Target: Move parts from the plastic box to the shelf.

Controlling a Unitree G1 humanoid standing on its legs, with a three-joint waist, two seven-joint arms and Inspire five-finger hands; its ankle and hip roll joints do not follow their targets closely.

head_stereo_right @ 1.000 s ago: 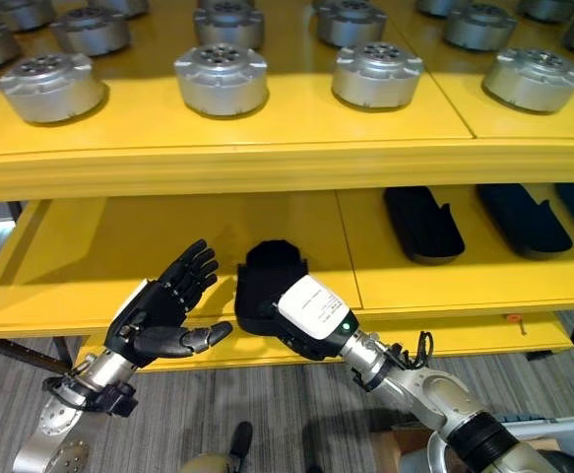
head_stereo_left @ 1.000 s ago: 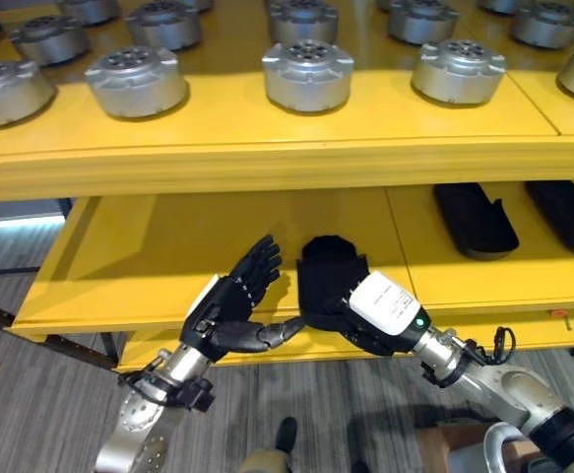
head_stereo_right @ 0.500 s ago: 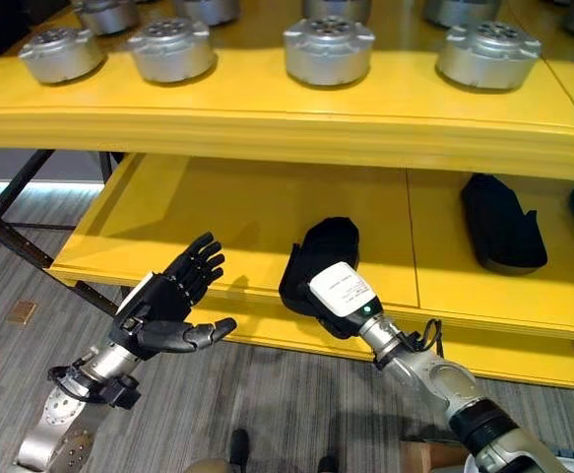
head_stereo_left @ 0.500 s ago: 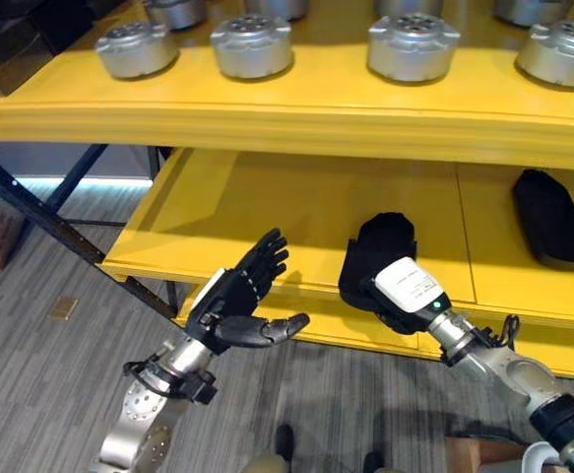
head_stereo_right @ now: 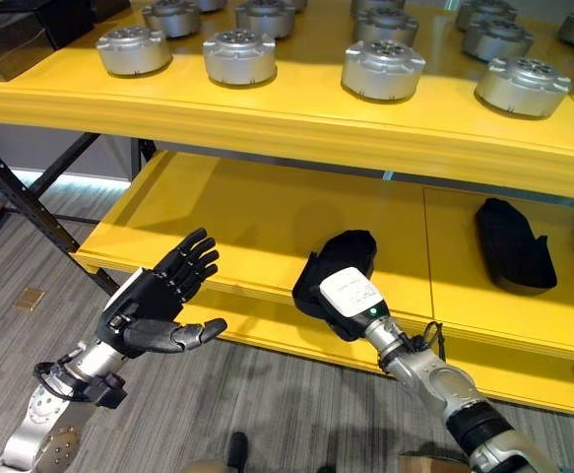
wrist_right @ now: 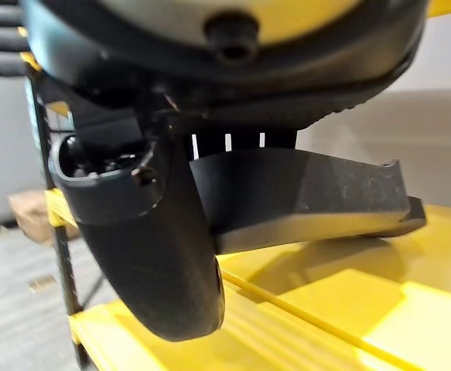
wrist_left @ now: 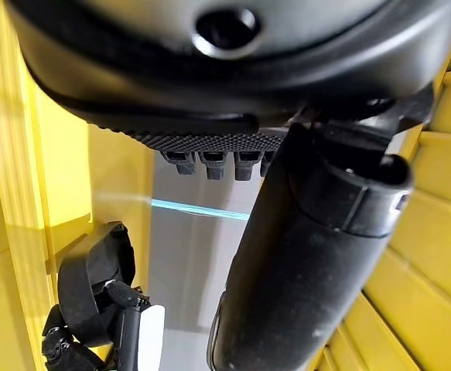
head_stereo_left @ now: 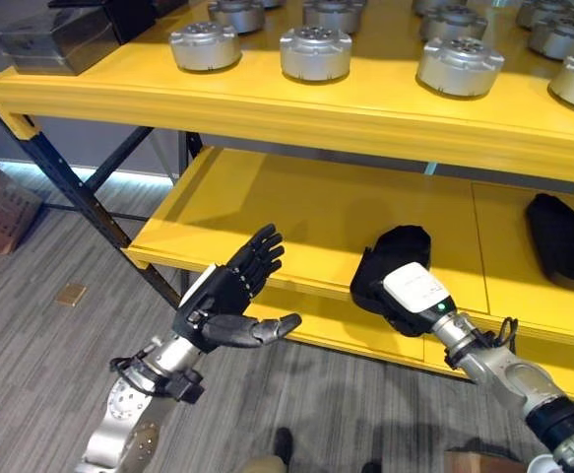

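Observation:
A black moulded part (head_stereo_left: 397, 248) is held just over the yellow lower shelf (head_stereo_left: 287, 202) near its front edge. My right hand (head_stereo_left: 412, 296), with a white cover on its back, is shut on the near end of the part. The right wrist view shows my thumb (wrist_right: 155, 247) under the black part (wrist_right: 302, 193) and the fingers behind it. My left hand (head_stereo_left: 223, 301) hovers open, palm facing right with straight fingers, in front of the shelf edge to the left of the part, holding nothing.
Two more black parts (head_stereo_right: 511, 244) lie further right on the lower shelf. Several round silver parts (head_stereo_left: 316, 51) stand on the upper shelf (head_stereo_left: 267, 103), with a dark metal box (head_stereo_left: 60, 39) at its left end. A cardboard box (head_stereo_left: 1, 207) sits on the floor.
The whole picture has shifted, so the camera has moved and more of the shelf's left end shows. My right hand stays on the black part and my left hand stays open.

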